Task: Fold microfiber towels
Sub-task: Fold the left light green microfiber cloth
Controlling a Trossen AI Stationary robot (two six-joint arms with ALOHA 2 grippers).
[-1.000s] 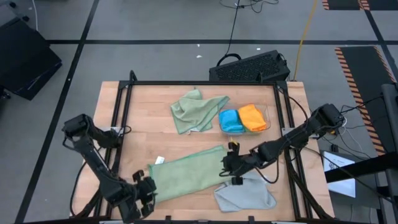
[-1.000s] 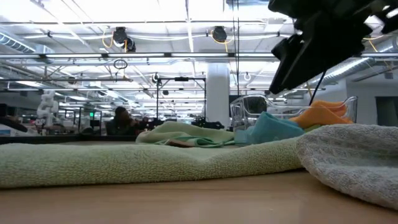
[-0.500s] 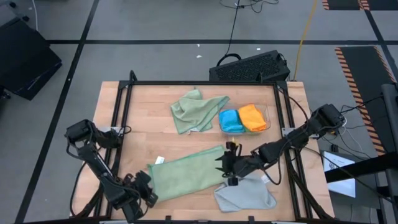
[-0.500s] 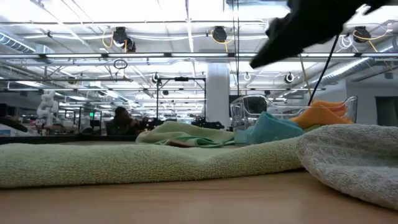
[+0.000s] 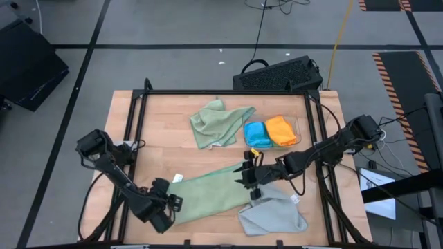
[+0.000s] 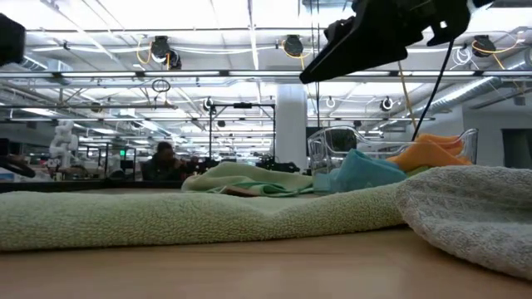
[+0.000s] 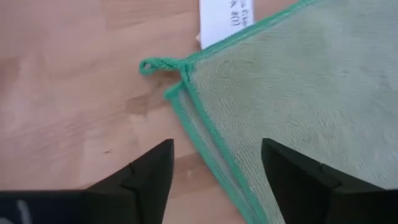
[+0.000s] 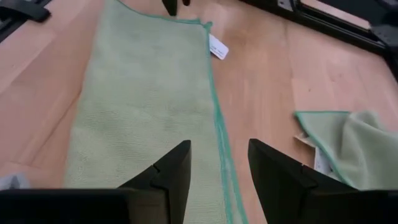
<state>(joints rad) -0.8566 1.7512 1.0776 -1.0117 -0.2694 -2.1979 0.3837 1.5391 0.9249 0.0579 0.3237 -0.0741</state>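
Note:
A pale sage green towel lies flat on the table as a long folded strip; it also shows in the left wrist view and the right wrist view. My left gripper is open at the strip's left end. Its fingers stand on either side of the towel's hemmed edge, near the corner loop, and touch nothing. My right gripper is open and empty above the strip's right end; it also shows in the right wrist view.
A light grey towel lies crumpled near the table's front edge. A second sage green towel lies crumpled at the back. A clear tray holds a blue towel and an orange one. A white label sticks out at the strip's corner.
My left gripper has moved from the table's near edge toward the far side, up to the strip's left end. My right gripper has risen and drifted toward the table's left, over the strip's right end. The towel has stayed flat.

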